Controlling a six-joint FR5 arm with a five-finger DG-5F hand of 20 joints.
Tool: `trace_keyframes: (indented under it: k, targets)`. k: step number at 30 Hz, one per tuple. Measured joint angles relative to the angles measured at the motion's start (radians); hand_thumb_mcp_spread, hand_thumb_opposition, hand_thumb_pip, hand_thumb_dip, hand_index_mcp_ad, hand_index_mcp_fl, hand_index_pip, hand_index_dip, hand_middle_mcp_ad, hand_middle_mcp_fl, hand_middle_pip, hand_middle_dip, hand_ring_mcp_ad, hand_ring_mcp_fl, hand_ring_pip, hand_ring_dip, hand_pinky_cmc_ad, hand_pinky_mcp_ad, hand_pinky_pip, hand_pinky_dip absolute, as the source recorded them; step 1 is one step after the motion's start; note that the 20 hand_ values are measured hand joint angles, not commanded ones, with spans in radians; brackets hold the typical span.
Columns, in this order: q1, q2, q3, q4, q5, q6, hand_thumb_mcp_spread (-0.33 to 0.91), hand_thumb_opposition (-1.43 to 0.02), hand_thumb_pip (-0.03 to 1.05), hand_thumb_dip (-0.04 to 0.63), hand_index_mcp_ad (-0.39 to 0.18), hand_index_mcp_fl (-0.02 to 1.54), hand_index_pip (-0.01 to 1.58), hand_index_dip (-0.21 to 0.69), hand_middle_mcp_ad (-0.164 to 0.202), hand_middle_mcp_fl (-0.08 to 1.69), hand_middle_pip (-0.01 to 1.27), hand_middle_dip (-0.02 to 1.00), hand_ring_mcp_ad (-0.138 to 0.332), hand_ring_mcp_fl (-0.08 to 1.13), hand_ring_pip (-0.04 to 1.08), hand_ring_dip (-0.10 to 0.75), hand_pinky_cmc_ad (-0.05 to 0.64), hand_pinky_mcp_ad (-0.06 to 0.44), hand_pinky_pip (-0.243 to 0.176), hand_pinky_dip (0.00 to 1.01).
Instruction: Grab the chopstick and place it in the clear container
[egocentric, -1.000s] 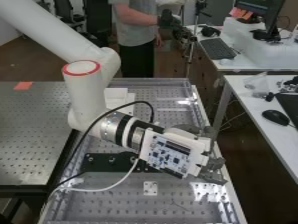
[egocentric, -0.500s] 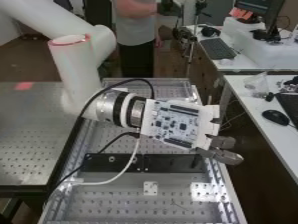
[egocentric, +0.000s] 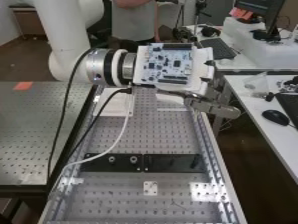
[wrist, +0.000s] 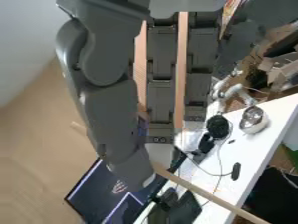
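Note:
The hand (egocentric: 211, 106) is above the bench's far half in the high view, its fingers pointing towards the bench's right edge. In the wrist view the hand (wrist: 120, 117) has its thumb opposite the fingers. A thin, light wooden chopstick (wrist: 206, 194) slants out from between the thumb's tip and the fingertips, pinched there; its held end is partly hidden. A clear, see-through container (egocentric: 255, 84) stands on the white table right of the bench, apart from the hand.
The perforated bench (egocentric: 120, 200) carries a black bar (egocentric: 174, 163) and a white block (egocentric: 114, 104). On the white table (egocentric: 243, 102) a black mouse (egocentric: 275, 117) lies near the container. A keyboard (egocentric: 218, 48) is farther back. Cables hang from the arm's wrist.
The hand has risen and moved towards the bench's far end, away from the black bar. Its board side has turned, and the fingers now point more to the right.

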Motion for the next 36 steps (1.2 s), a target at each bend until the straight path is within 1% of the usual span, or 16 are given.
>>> trace_keyframes:
  k: [3,6,7,8,9,12,15,18,20,24,27,30,36]
  targets:
    - [0.041,0.032,-0.03,-0.002,0.041,-0.003,0.82,-1.08,0.4,0.253,-0.202,1.28,0.33,0.393,0.045,1.32,0.21,0.68,0.138,0.79,0.11,0.466,0.506,0.19,0.026,0.15]
    - [0.085,0.055,-0.054,-0.008,0.093,-0.002,0.82,-1.08,0.4,0.253,-0.202,1.29,0.31,0.396,0.045,1.33,0.21,0.68,0.145,0.79,0.11,0.468,0.503,0.194,0.044,0.16]
    - [0.092,0.057,-0.057,-0.01,0.103,-0.001,0.82,-1.08,0.4,0.253,-0.202,1.28,0.31,0.403,0.045,1.33,0.21,0.68,0.145,0.79,0.11,0.463,0.497,0.194,0.044,0.16]
    - [0.118,0.066,-0.066,-0.019,0.136,0.003,0.82,-1.08,0.4,0.253,-0.202,1.28,0.31,0.403,0.045,1.33,0.21,0.68,0.145,0.79,0.11,0.463,0.497,0.194,0.044,0.16]
    - [0.121,0.066,-0.067,-0.02,0.139,0.003,0.82,-1.08,0.4,0.253,-0.202,1.28,0.31,0.403,0.047,1.33,0.21,0.69,0.145,0.79,0.11,0.468,0.503,0.192,0.044,0.16]
    - [0.18,0.08,-0.085,-0.041,0.201,0.015,0.82,-1.08,0.4,0.255,-0.202,1.28,0.31,0.403,0.047,1.33,0.21,0.69,0.145,0.79,0.11,0.464,0.503,0.192,0.044,0.16]
    - [0.23,0.09,-0.102,-0.059,0.249,0.026,0.82,-1.08,0.4,0.255,-0.202,1.29,0.31,0.405,0.044,1.33,0.21,0.69,0.143,0.79,0.11,0.466,0.504,0.201,0.044,0.16]
    - [0.27,0.096,-0.114,-0.072,0.288,0.036,0.82,-1.08,0.4,0.255,-0.202,1.3,0.29,0.412,0.044,1.32,0.21,0.69,0.143,0.79,0.11,0.468,0.506,0.199,0.044,0.16]
    - [0.309,0.102,-0.125,-0.082,0.325,0.049,0.82,-1.08,0.4,0.255,-0.206,1.3,0.3,0.412,0.044,1.32,0.21,0.69,0.147,0.79,0.11,0.464,0.503,0.199,0.044,0.16]
    - [0.366,0.11,-0.139,-0.082,0.369,0.066,0.82,-1.08,0.4,0.255,-0.206,1.3,0.29,0.412,0.044,1.32,0.21,0.68,0.147,0.79,0.11,0.466,0.506,0.199,0.047,0.16]
    - [0.397,0.112,-0.144,-0.075,0.391,0.074,0.82,-1.08,0.4,0.255,-0.202,1.3,0.3,0.412,0.044,1.32,0.21,0.67,0.147,0.79,0.11,0.468,0.508,0.202,0.049,0.16]
    - [0.409,0.11,-0.143,-0.074,0.402,0.087,0.82,-1.08,0.4,0.257,-0.206,1.3,0.3,0.412,0.042,1.32,0.21,0.67,0.148,0.8,0.11,0.466,0.499,0.199,0.047,0.16]
    - [0.431,0.065,-0.124,-0.101,0.421,0.144,0.82,-1.08,0.4,0.257,-0.206,1.3,0.3,0.41,0.042,1.33,0.21,0.67,0.148,0.8,0.11,0.463,0.506,0.199,0.047,0.16]
